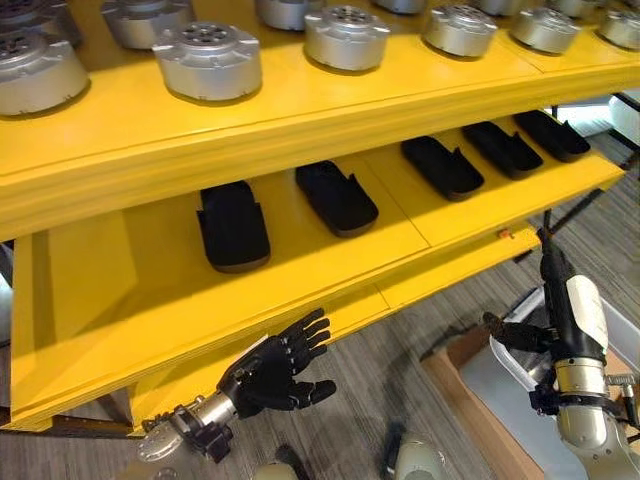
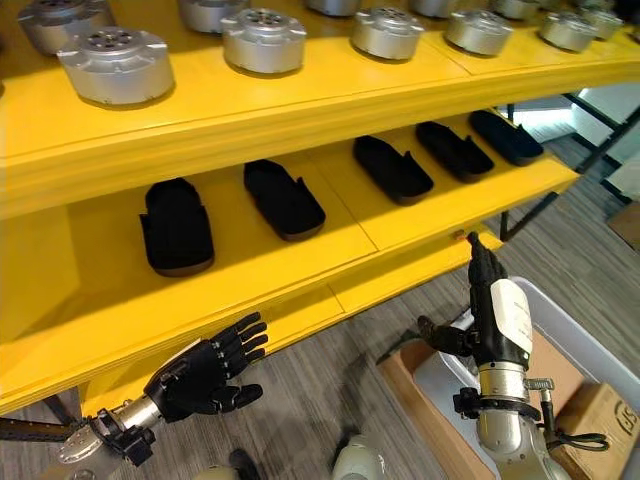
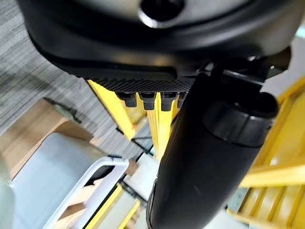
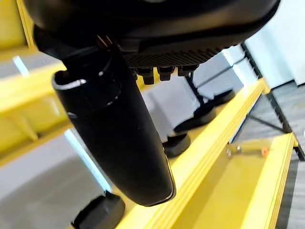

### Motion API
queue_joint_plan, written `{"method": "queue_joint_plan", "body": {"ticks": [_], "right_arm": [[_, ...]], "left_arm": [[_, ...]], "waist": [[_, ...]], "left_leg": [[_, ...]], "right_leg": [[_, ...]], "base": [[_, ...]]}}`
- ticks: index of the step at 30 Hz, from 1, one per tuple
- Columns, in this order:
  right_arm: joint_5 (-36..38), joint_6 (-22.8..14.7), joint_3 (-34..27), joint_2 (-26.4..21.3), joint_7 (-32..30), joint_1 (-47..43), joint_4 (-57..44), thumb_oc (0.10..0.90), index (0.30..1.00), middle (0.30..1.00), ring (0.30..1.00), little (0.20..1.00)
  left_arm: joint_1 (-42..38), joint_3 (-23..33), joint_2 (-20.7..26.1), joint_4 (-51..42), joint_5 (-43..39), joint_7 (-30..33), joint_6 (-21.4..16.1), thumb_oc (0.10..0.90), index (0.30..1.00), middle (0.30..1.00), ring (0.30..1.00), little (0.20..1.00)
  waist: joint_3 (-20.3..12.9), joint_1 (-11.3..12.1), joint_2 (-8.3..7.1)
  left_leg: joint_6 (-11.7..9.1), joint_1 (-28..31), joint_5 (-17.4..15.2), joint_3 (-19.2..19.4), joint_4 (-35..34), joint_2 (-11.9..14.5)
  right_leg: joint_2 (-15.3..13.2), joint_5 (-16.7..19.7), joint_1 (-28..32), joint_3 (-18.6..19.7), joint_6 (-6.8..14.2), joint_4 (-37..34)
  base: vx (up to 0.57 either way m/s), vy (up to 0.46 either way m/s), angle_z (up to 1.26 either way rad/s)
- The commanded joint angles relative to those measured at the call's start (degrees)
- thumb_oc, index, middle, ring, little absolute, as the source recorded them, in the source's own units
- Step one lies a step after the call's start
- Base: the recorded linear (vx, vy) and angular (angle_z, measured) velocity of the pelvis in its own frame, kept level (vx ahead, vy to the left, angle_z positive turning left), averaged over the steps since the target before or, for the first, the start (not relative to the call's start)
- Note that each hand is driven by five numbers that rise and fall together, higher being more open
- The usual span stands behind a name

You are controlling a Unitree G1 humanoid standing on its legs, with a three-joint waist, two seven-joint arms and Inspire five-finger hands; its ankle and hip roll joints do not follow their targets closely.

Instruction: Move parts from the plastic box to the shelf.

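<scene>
Glossy yellow shelf, matt black parts, brushed-metal housings.

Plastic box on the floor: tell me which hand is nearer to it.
Right. The right hand hangs directly over the plastic box, fingers extended toward the yellow shelf. The left hand is open, well off to the left, below the shelf's front edge.

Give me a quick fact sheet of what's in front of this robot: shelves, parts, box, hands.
Upper shelf: row of silver round parts
Lower shelf: five black parts in a row
Plastic box: on the floor at the robot's right
Left hand: open, empty, below the lower shelf's edge
Right hand: open, raised above the box, nothing held
</scene>
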Motion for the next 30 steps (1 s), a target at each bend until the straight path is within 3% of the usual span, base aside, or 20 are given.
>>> {"method": "queue_joint_plan", "body": {"ticks": [1,2,3,7,10,12,14,16,19,21,24,25,26,27,29,30], "right_arm": [[-0.83,-1.61,-2.16,-3.13,-4.90,-8.00,-1.93,0.900,1.000,1.000,1.000,1.000],[-0.83,0.11,-1.27,-3.68,-4.62,-9.84,-1.72,0.900,1.000,1.000,1.000,1.000],[-1.35,0.61,-0.44,-4.04,-4.79,-11.24,-1.61,0.900,1.000,1.000,1.000,1.000],[-8.90,-1.59,1.03,-4.37,-8.79,-14.55,-2.77,0.900,1.000,1.000,1.000,1.000],[-9.75,-2.96,2.10,-4.13,-8.18,-16.31,-3.43,0.900,1.000,1.000,1.000,1.000],[-8.98,-4.76,3.60,-3.71,-6.71,-17.99,-3.24,0.900,1.000,1.000,1.000,1.000],[-8.74,-6.72,5.33,-2.74,-4.86,-19.05,-2.59,0.900,1.000,1.000,1.000,1.000],[-8.52,-8.46,6.71,-2.17,-2.83,-19.76,-1.64,0.900,1.000,1.000,1.000,1.000],[-7.75,-8.67,7.68,-2.01,-1.72,-19.19,-1.46,0.900,1.000,1.000,1.000,1.000],[-7.07,-7.38,7.35,-1.48,-0.99,-17.31,-2.07,0.900,1.000,1.000,1.000,1.000],[-5.72,-7.47,7.31,-0.88,-0.22,-16.01,-1.91,0.900,1.000,1.000,1.000,1.000],[-4.84,-8.88,7.28,-0.40,0.75,-14.72,-1.71,0.900,1.000,1.000,1.000,1.000],[-4.40,-9.36,7.30,-0.29,1.40,-14.39,-1.77,0.900,1.000,1.000,1.000,1.000],[0.03,-10.58,7.43,0.14,3.99,-12.77,-2.08,0.900,1.000,1.000,1.000,1.000],[2.32,-11.68,7.01,0.43,5.25,-11.21,-2.70,0.900,1.000,1.000,1.000,1.000],[3.10,-12.56,6.81,0.46,5.90,-10.67,-2.79,0.900,1.000,1.000,1.000,1.000]], "left_arm": [[-1.09,-0.13,-1.54,-6.25,-3.97,-4.37,-7.91,0.900,1.000,1.000,1.000,1.000],[-1.61,-0.60,-2.01,-6.49,-4.39,-3.79,-8.77,0.900,1.000,1.000,1.000,1.000],[-2.36,-1.16,-2.43,-6.56,-4.77,-2.05,-9.30,0.900,1.000,1.000,1.000,1.000],[-4.75,-1.80,-4.71,-6.38,-7.48,4.83,-10.53,0.900,1.000,1.000,1.000,1.000],[-5.85,-1.89,-6.45,-5.51,-7.57,6.27,-11.83,0.900,1.000,1.000,1.000,1.000],[-7.52,-2.16,-8.06,-4.80,-6.81,8.83,-13.06,0.900,1.000,1.000,1.000,1.000],[-8.61,-2.25,-9.37,-4.60,-5.63,10.65,-13.86,0.900,1.000,1.000,1.000,1.000],[-9.05,-1.55,-9.69,-4.48,-5.57,11.81,-13.12,0.900,1.000,1.000,1.000,1.000],[-8.78,-0.55,-9.14,-4.06,-3.44,13.98,-12.40,0.900,1.000,1.000,1.000,1.000],[-8.00,-0.30,-8.98,-4.18,-3.00,13.15,-11.43,0.900,1.000,1.000,1.000,1.000],[-6.99,-0.25,-9.13,-4.44,-3.07,12.34,-11.34,0.900,1.000,1.000,1.000,1.000],[-5.99,-0.02,-9.19,-4.61,-2.99,12.46,-11.85,0.900,1.000,1.000,1.000,1.000],[-5.62,0.09,-9.25,-4.79,-3.03,12.65,-11.94,0.900,1.000,1.000,1.000,1.000],[-4.35,0.73,-9.71,-4.86,-3.71,12.46,-12.15,0.900,1.000,1.000,1.000,1.000],[-3.25,1.42,-10.17,-4.62,-3.41,11.98,-12.70,0.900,1.000,1.000,1.000,1.000],[-2.86,1.92,-10.15,-4.45,-3.43,11.58,-12.79,0.900,1.000,1.000,1.000,1.000]], "waist": [[-2.89,1.89,1.60],[-3.25,2.54,1.08],[-3.33,2.63,0.89],[-3.74,2.09,1.12],[-4.26,1.32,1.07],[-4.41,1.32,1.46],[-4.46,1.87,1.78],[-4.39,2.32,2.17],[-4.52,2.37,2.53],[-4.83,1.93,2.60],[-4.93,1.93,2.56],[-4.78,2.13,2.51],[-4.79,2.29,2.55],[-4.57,2.53,2.59],[-4.28,2.48,2.66],[-4.31,2.31,2.61]], "left_leg": [[-2.06,3.49,-0.59,-6.67,-3.16,2.00],[-3.51,3.47,0.09,-4.72,-2.02,3.51],[-4.35,3.17,0.57,-4.36,-1.21,4.70],[-6.72,3.47,2.35,-3.81,-0.48,9.20],[-8.49,3.78,3.15,-3.04,1.72,12.47],[-10.23,3.02,4.95,-4.48,4.33,13.60],[-10.52,1.01,4.49,-8.03,7.17,12.04],[-9.05,-0.29,0.75,-10.66,8.21,7.94],[-8.25,-0.48,-0.63,-11.02,7.32,5.27],[-8.12,-0.12,0.61,-10.22,2.95,4.23],[-8.42,-0.22,2.36,-10.50,-0.68,4.13],[-8.48,-1.03,5.66,-10.57,-3.40,5.00],[-8.77,-1.26,6.77,-11.04,-4.35,5.44],[-9.80,-1.86,10.26,-12.10,-6.68,7.47],[-10.22,-2.37,12.08,-12.22,-7.56,8.95],[-10.64,-1.82,10.69,-12.64,-7.67,8.90]], "right_leg": [[2.61,-4.90,3.20,-3.28,-1.18,-5.21],[3.52,-5.18,6.32,-6.28,-1.61,-11.55],[4.02,-4.85,7.76,-6.70,-1.94,-13.87],[5.58,-4.51,8.67,-6.36,-3.11,-16.18],[6.79,-4.87,8.39,-6.09,-4.44,-16.95],[8.03,-5.09,8.09,-5.69,-5.54,-17.65],[9.06,-5.17,8.19,-4.56,-6.27,-18.53],[9.29,-4.97,8.11,-3.55,-6.28,-18.72],[9.77,-4.72,8.77,-3.21,-6.25,-19.56],[10.35,-4.65,9.55,-3.27,-6.06,-20.31],[10.60,-5.00,10.02,-3.08,-5.91,-20.35],[10.86,-4.78,10.05,-3.41,-6.27,-20.31],[11.00,-5.01,10.12,-3.27,-6.30,-20.21],[11.42,-6.16,10.47,-2.89,-6.39,-19.39],[11.57,-7.50,10.34,-2.72,-6.49,-17.76],[11.24,-9.26,10.48,-2.59,-6.12,-16.11]], "base": [[-0.02,-0.453,-0.74],[0.01,-0.506,-0.97],[0.04,-0.534,-1.17],[0.05,-0.422,-0.86],[0.06,-0.354,-0.71],[0.09,-0.316,-0.38],[0.12,-0.272,-0.68],[0.14,-0.171,-0.92],[0.20,-0.083,-0.60],[0.23,0.010,-0.22],[0.17,0.069,0.08],[0.18,0.103,0.03],[0.30,0.184,-0.11],[0.27,0.154,-0.21],[0.33,0.238,-0.77],[0.30,0.245,-0.86]]}}
